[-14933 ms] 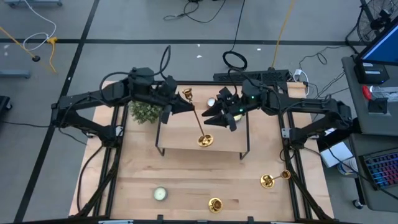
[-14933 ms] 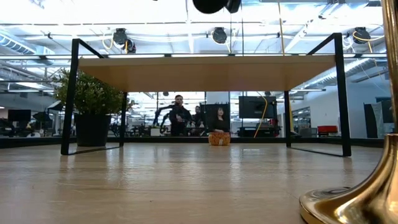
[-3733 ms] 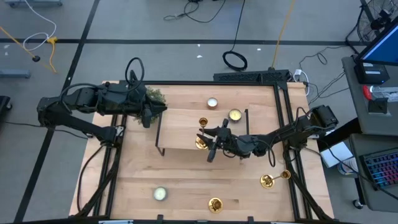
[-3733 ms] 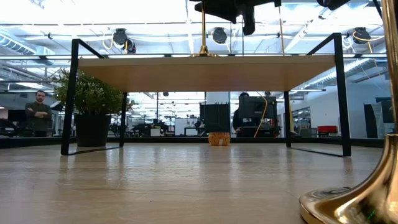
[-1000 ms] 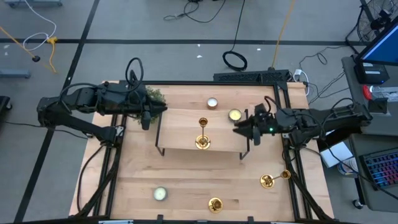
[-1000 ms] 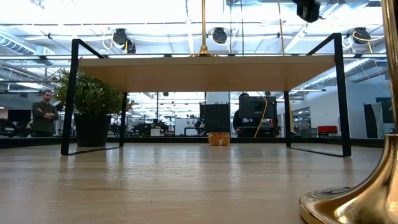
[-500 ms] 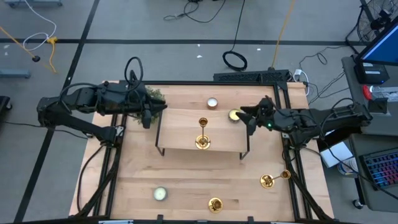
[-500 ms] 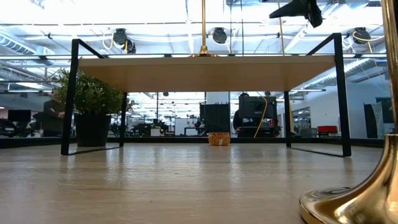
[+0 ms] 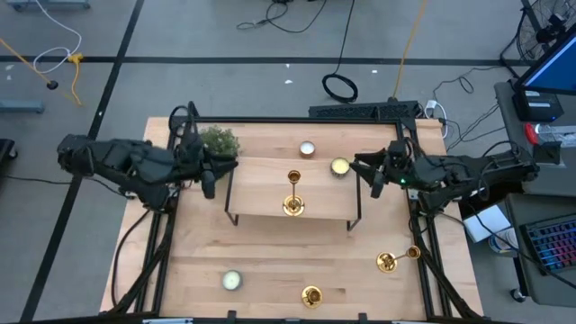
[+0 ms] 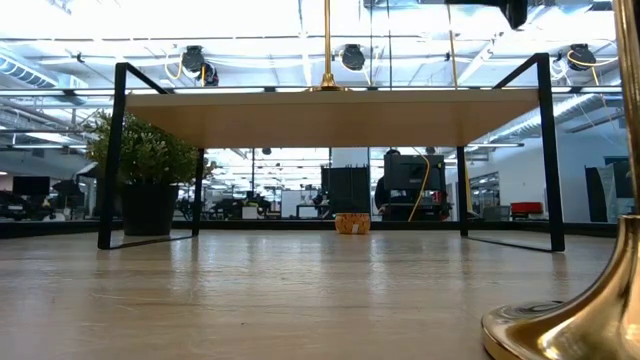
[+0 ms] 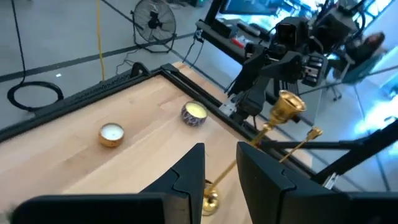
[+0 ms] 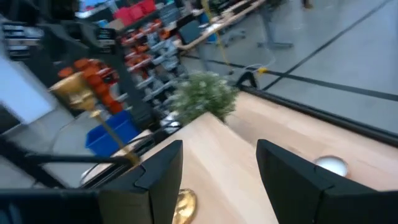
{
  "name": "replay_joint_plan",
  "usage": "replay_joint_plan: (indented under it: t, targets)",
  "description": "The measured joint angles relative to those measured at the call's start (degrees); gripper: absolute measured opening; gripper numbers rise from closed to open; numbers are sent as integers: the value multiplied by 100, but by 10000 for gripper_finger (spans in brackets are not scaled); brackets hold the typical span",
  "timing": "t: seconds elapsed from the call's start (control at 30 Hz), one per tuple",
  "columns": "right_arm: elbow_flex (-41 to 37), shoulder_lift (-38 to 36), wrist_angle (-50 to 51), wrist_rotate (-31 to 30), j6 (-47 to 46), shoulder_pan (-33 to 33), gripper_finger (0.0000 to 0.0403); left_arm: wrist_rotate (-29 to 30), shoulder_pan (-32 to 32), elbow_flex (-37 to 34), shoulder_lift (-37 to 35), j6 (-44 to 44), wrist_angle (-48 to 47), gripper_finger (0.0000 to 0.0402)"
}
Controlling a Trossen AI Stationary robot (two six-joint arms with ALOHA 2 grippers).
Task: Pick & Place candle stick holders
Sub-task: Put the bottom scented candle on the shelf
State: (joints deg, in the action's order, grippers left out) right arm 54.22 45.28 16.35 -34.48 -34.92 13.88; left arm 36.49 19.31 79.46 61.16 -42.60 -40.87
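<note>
Right end effector (image 9: 364,166) hangs with its fingers part open and nothing between them, just off the right end of the raised wooden shelf (image 9: 261,184). Straight ahead of it, across the shelf top, stands one upright candle stick holder (image 9: 293,193), gold, base planted on the boards and well clear of the fingers. Just beside the end effector, on the shelf top, sits a yellowish tealight candle (image 9: 339,166), with a second pale tealight (image 9: 308,148) a little farther along on the surface behind the shelf. Back toward the near edge, well apart from it, a second candle stick holder (image 9: 396,259) stands upright and a third (image 9: 311,295) stands close to the front rim, with another pale candle (image 9: 232,281) off to the far side. Left end effector (image 9: 214,171) faces in from the opposite end of the shelf, fingers parted and empty, right next to the bushy green plant (image 9: 216,140).
</note>
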Motion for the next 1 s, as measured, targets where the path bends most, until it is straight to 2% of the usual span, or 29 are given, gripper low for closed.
replay_joint_plan:
  t: [0.13,0.33,0.4,0.5,0.6,0.77,1.0]
  targets:
    - [0,-106,-184,170,167,62,200,398,591,0,235,-529,172,97]
    - [4,-134,-187,542,254,170,200,240,1243,0,794,-1479,178,97]
    - [4,-130,-169,718,265,197,200,32,1390,0,1001,-1775,178,97]
    - [4,-132,-160,916,289,205,200,-630,1511,0,1278,-2133,176,97]
    - [4,-130,-149,928,288,205,200,-1350,1569,0,1528,-2532,110,97]
    - [4,-132,-147,969,321,205,200,-2201,1697,0,1833,-3200,-248,97]
    - [4,-130,-123,1151,372,203,200,-2747,2082,0,2097,-4109,-1022,97]
